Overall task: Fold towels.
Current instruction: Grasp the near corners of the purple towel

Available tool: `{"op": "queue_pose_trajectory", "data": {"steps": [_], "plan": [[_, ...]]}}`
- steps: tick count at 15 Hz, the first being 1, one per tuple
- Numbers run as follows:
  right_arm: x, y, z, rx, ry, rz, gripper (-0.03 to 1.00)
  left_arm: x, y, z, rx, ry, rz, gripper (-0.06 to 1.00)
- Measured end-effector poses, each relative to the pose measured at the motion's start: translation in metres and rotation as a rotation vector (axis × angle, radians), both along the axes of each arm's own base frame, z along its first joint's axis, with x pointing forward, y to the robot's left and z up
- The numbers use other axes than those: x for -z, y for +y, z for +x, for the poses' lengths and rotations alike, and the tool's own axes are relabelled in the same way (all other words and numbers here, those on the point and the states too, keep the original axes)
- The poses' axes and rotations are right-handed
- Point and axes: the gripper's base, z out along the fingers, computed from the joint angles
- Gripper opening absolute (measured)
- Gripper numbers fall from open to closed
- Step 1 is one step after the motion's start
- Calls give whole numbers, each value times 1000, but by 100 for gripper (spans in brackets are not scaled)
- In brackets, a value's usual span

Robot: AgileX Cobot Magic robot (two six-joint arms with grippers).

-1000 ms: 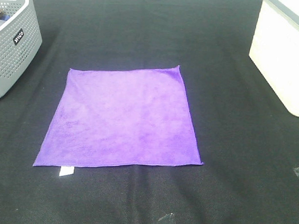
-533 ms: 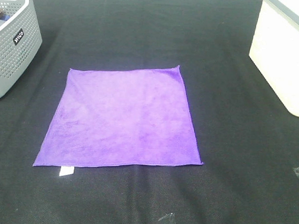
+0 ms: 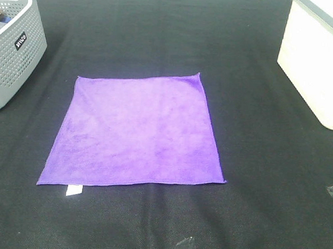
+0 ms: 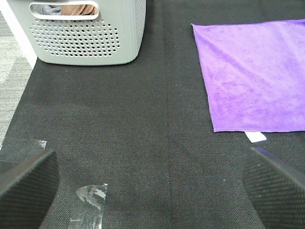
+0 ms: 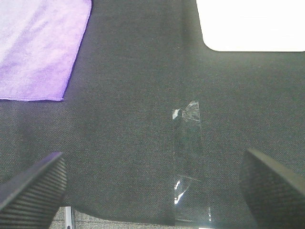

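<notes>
The purple towel point(image 3: 136, 131) lies spread flat in one layer in the middle of the black counter point(image 3: 247, 160), with no fold made yet. Its white tag point(image 3: 73, 190) pokes out at the near left corner. Lying smooth like this, it offers clean edges to pick. My left tool point(image 4: 152, 191) hangs over bare counter near the tagged corner, jaws wide apart and empty. My right tool point(image 5: 152, 191) hangs by the other near corner, equally spread and empty. I judge both are set to pinch the near edge. The grey basket point(image 3: 16, 48) and white bin point(image 3: 314, 58) stand off to the sides, apart from the cloth.
</notes>
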Motion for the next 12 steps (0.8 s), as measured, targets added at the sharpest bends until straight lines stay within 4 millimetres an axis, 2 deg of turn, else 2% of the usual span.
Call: {"op": "queue_pose_trajectory", "data": {"steps": [12], "plan": [[0,0,0,0,0,0,94,0,0,0,-1,0,1,99]]}}
